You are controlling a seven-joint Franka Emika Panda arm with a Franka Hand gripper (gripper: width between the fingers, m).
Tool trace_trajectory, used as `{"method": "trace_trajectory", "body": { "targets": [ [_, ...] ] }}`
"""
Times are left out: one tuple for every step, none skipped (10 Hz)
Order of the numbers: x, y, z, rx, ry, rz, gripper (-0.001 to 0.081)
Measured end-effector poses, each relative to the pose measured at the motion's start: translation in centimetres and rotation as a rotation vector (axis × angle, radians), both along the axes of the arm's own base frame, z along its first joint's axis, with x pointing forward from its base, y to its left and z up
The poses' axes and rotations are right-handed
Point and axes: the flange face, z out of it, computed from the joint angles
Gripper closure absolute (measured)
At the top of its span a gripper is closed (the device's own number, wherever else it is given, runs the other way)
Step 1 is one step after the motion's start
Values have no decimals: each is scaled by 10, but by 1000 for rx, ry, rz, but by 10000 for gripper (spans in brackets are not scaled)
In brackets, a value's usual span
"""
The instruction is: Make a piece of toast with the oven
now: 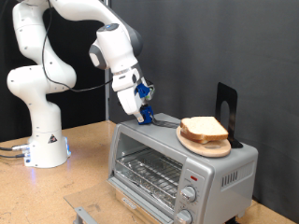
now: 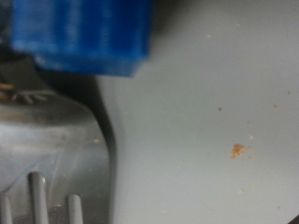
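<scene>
Toast [image 1: 204, 130] on round wooden board [image 1: 200, 144], atop boxy metal oven [image 1: 177, 168] (hand [image 1: 145, 118] near)

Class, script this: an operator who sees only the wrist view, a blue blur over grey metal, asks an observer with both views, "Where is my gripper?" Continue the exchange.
Observer: The gripper is down at the top of the oven, near the edge at the exterior view's left.
Operator: Where is the bread?
Observer: The slices of bread lie stacked on a round wooden board on the oven's top, to the exterior view's right of the gripper.
Operator: Is the oven open?
Observer: The glass door looks open, with the wire rack showing inside.
</scene>
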Motion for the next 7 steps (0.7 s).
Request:
{"method": "trace_trajectory", "body": {
  "targets": [
    [0, 0, 0, 0, -2, -1, 98],
    [0, 0, 0, 0, -3, -2, 98],
    [0, 0, 0, 0, -3, -2, 280],
    [0, 0, 0, 0, -3, -2, 303],
    [0, 0, 0, 0, -4, -2, 303],
    [0, 0, 0, -1, -4, -2, 303],
    [0, 0, 0, -2, -4, -1, 303]
  ]
}}
